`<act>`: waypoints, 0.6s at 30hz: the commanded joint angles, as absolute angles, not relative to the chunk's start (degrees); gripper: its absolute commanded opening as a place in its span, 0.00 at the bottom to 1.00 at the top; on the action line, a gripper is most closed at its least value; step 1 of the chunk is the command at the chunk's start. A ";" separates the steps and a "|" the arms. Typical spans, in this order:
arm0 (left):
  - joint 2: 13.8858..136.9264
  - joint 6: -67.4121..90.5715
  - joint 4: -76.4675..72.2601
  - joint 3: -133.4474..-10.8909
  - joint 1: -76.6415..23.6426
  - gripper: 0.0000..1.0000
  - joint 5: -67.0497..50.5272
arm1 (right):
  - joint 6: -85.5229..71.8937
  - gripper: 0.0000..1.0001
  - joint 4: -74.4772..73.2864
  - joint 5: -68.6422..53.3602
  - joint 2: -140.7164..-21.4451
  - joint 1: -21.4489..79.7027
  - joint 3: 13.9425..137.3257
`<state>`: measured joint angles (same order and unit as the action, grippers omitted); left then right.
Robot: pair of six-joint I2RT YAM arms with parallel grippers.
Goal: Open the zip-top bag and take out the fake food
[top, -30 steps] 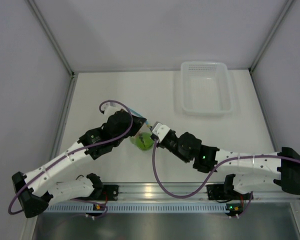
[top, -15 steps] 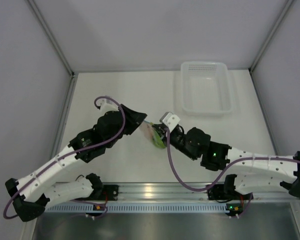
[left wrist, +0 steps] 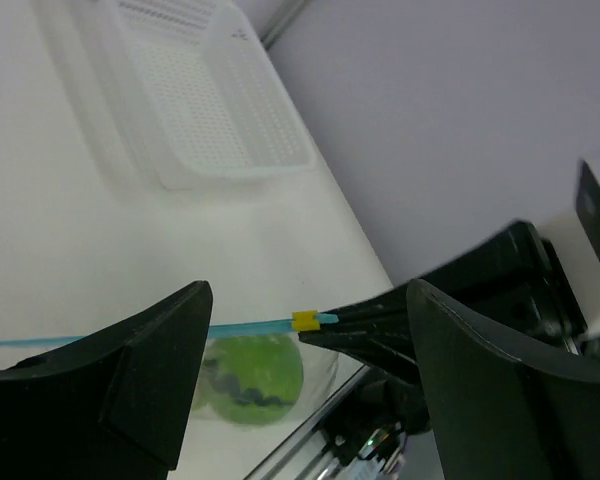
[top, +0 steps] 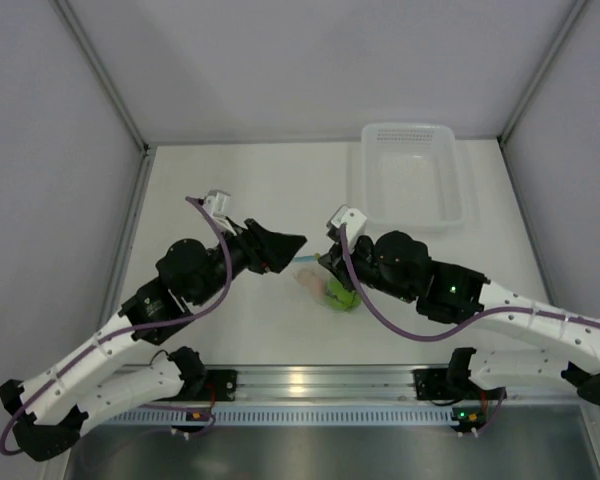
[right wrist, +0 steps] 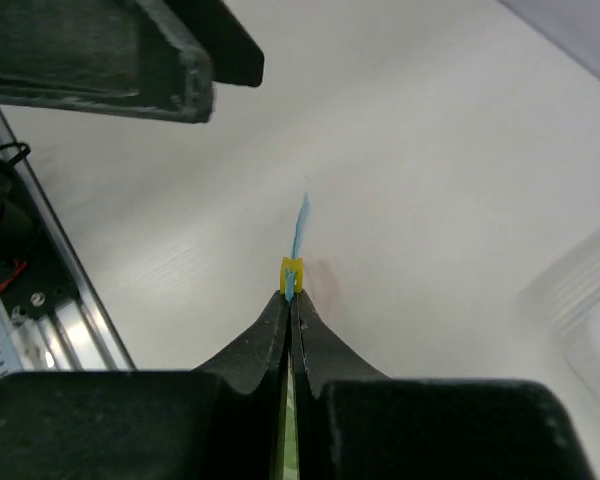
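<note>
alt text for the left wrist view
The shut right gripper pinches the light blue strip of a clear zip-top bag beside its yellow slider, framed by the open left gripper. A round green ball sits in the bag; a white translucent basket lies beyond.

Left arm (top: 100, 350) at 8 o'clock, right arm (top: 540, 322) at 4 o'clock: white link shells, black joint housings, a purple cable (top: 380, 315) each, black wedge-shaped claw fingers (left wrist: 130, 380); green light (top: 450, 291) on right arm.
</note>
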<state>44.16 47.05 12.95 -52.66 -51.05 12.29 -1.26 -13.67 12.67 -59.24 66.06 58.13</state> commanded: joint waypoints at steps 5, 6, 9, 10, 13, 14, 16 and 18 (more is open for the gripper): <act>38.41 18.56 -12.47 -44.48 -51.06 0.85 -17.20 | -3.69 0.00 -27.07 3.08 -54.59 64.86 63.63; 38.76 16.02 -14.74 -44.21 -51.06 0.85 -19.49 | -3.52 0.00 -27.77 3.08 -54.15 64.78 63.81; 41.48 11.80 -15.12 -45.17 -51.06 0.83 -27.93 | -2.82 0.00 -29.97 2.03 -52.21 64.78 64.51; 42.27 10.65 -15.03 -45.52 -51.06 0.82 -30.82 | -2.73 0.00 -31.28 1.59 -51.86 64.78 64.86; 45.34 7.12 -15.12 -46.58 -51.06 0.82 -38.92 | -2.11 0.00 -32.78 0.35 -50.28 64.86 65.48; 46.92 6.16 -15.12 -47.28 -51.06 0.82 -41.02 | -1.59 0.00 -32.87 -1.48 -49.14 64.86 65.30; 48.42 5.45 -15.03 -47.98 -51.06 0.83 -42.36 | -1.41 0.00 -33.40 -2.63 -48.17 64.78 65.48; 50.62 4.75 -14.68 -48.95 -51.06 0.84 -44.11 | -1.32 0.00 -34.63 -3.07 -47.11 64.78 66.00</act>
